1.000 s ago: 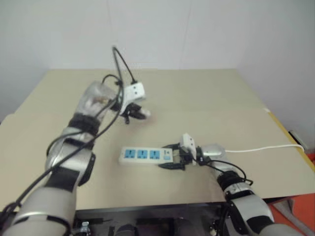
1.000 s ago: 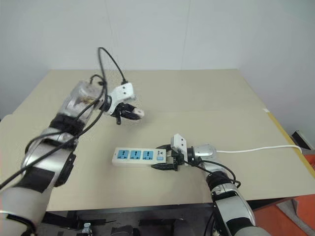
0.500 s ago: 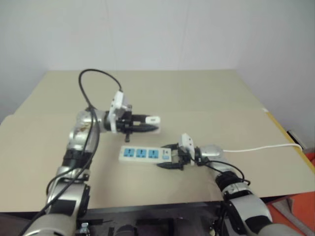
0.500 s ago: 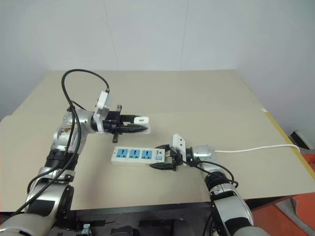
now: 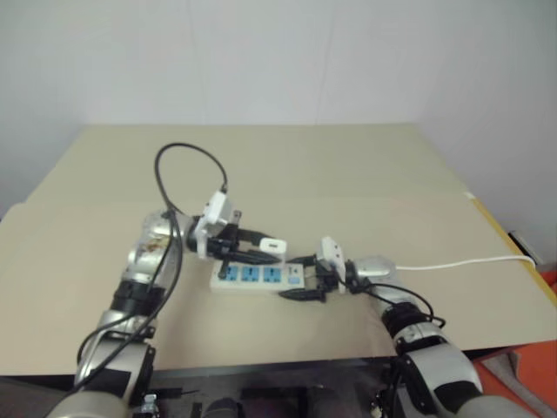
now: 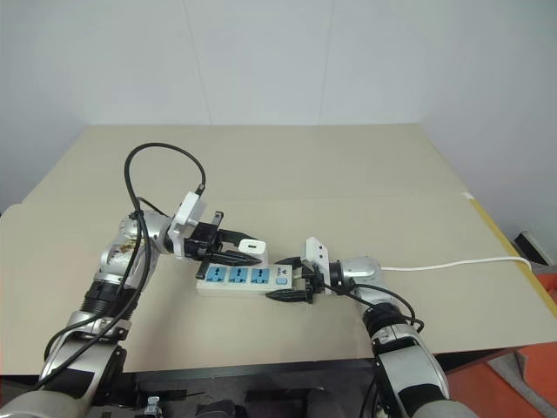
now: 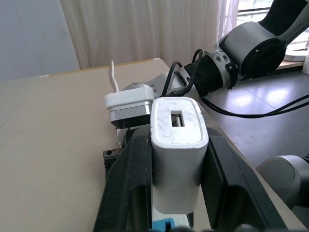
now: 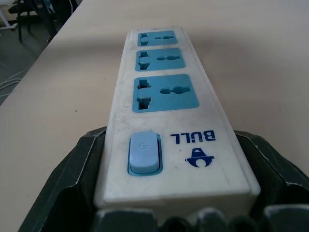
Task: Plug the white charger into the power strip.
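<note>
The power strip (image 5: 252,275) lies flat near the table's front edge, a white bar with three blue socket faces (image 8: 167,93) and a blue switch (image 8: 144,152). My right gripper (image 5: 300,277) clamps its switch end, one black finger (image 8: 72,179) on each long side. My left gripper (image 5: 261,247) hangs just above the strip's far side, pointing right and shut on the white charger (image 7: 177,152), a small white block whose end face (image 7: 178,121) shows a slot. The charger (image 6: 251,248) sits over the strip's rear edge, a little above it.
A thin white cord (image 5: 470,261) runs from the strip to the table's right edge. The tan table (image 5: 365,165) stretches wide behind the strip. A black cable (image 5: 187,165) loops above my left forearm.
My left arm has pulled back towards me, turning its gripper to point right, so the charger came from mid-table to just above the strip. The right gripper and the strip have not moved.
</note>
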You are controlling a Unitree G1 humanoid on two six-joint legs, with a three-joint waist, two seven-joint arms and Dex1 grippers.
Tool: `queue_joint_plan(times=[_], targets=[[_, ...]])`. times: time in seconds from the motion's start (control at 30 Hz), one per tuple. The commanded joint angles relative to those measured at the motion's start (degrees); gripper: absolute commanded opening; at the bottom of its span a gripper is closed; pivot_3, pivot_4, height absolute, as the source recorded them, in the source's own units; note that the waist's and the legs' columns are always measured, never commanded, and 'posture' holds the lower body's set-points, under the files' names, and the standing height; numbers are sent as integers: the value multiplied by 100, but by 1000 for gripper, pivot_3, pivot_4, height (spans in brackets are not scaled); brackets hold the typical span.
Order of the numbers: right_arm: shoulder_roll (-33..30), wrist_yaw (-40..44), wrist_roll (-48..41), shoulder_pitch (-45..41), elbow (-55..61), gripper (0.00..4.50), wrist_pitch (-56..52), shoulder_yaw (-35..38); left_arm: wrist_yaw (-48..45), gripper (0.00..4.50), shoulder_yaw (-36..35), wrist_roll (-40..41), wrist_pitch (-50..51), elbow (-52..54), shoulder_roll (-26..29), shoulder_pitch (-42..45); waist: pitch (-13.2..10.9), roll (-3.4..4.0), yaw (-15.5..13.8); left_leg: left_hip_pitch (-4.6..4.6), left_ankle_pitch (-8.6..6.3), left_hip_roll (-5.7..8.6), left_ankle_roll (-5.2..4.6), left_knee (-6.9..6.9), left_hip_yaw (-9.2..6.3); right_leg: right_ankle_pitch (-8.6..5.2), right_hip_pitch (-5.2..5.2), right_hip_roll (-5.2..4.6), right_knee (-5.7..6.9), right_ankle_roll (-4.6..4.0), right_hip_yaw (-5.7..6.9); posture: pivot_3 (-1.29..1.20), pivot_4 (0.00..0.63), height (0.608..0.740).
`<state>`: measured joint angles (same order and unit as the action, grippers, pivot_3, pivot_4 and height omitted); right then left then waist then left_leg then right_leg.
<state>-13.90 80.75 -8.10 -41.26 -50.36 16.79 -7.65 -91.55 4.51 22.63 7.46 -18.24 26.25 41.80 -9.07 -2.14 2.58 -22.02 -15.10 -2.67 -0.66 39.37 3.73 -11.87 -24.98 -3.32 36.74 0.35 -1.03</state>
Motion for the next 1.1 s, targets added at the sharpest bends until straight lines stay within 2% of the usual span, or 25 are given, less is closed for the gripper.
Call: queue_joint_plan(times=[0.03,0.57,1.1], targets=[[46,153,50,41,-56,3438,-77,-111,34,996,18,43,-165,101,-29,-91,0,0,2,0,0,0,0,0,0,0,0,0,0,0,0,0,150,740],[52,103,61,79,-23,3438,-81,-110,456,996,280,-524,-952,-530,-196,-276,0,0,0,1,0,-1,0,0,1,0,0,0,-3,-1,0,0,150,740],[29,71,90,20,-136,3438,-65,-96,359,996,292,-495,-838,-536,-38,-406,0,0,0,2,0,-1,-1,0,1,-1,0,0,-4,0,0,0,150,740]])
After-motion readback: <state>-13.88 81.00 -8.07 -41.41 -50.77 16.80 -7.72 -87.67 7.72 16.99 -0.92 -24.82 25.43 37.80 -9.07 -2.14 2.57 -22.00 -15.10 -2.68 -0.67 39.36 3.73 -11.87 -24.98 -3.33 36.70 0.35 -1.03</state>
